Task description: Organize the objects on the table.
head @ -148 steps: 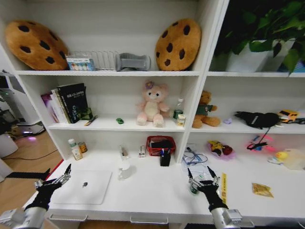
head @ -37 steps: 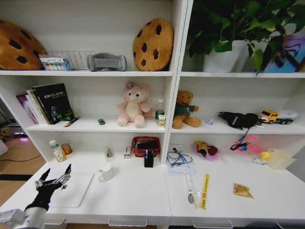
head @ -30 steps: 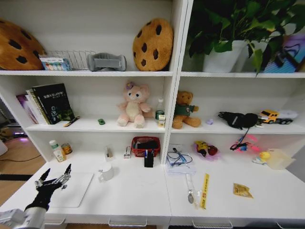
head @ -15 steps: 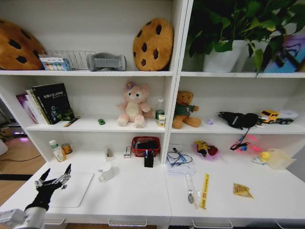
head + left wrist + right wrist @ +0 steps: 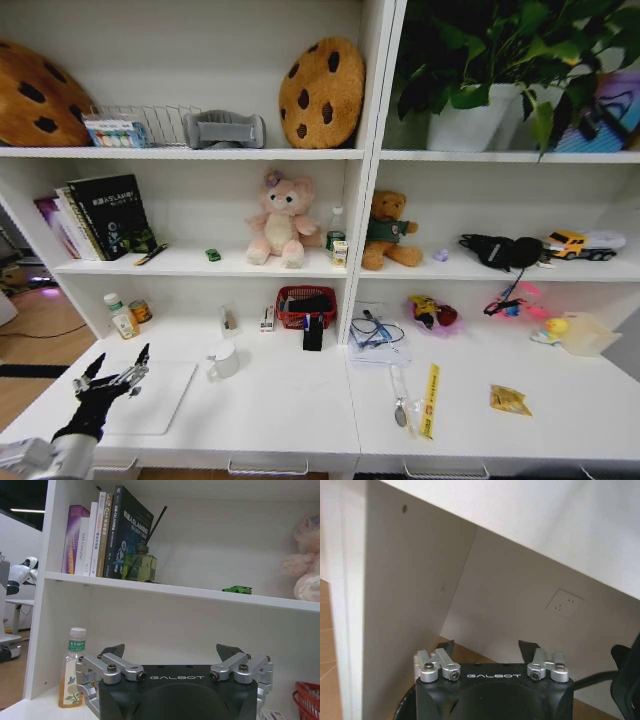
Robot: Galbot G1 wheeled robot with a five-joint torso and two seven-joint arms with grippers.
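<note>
My left gripper (image 5: 118, 368) hovers open over the near left corner of the white table (image 5: 290, 405), just above the silver laptop (image 5: 155, 398). In the left wrist view the same gripper (image 5: 172, 652) faces the shelving with nothing between its fingers. A tiny green toy (image 5: 212, 254) and a black marker (image 5: 150, 255) lie on the shelf above; the toy (image 5: 237, 589) also shows past the left gripper. A spoon in a clear wrapper lies near the table's front, right of centre. My right gripper (image 5: 487, 647) is open, low beside a white panel and a wall socket.
On the table stand a white mug (image 5: 224, 360), a red basket (image 5: 307, 305), a black pen holder (image 5: 313, 333), a white-capped bottle (image 5: 121, 317), a yellow strip (image 5: 430, 400) and a snack packet (image 5: 509, 400). Books (image 5: 100, 215), plush toys and cookie cushions fill the shelves.
The camera has swung right since the oldest frame. The right gripper, then open by the spoon, has dropped away from the tabletop. Nothing moved in the last second.
</note>
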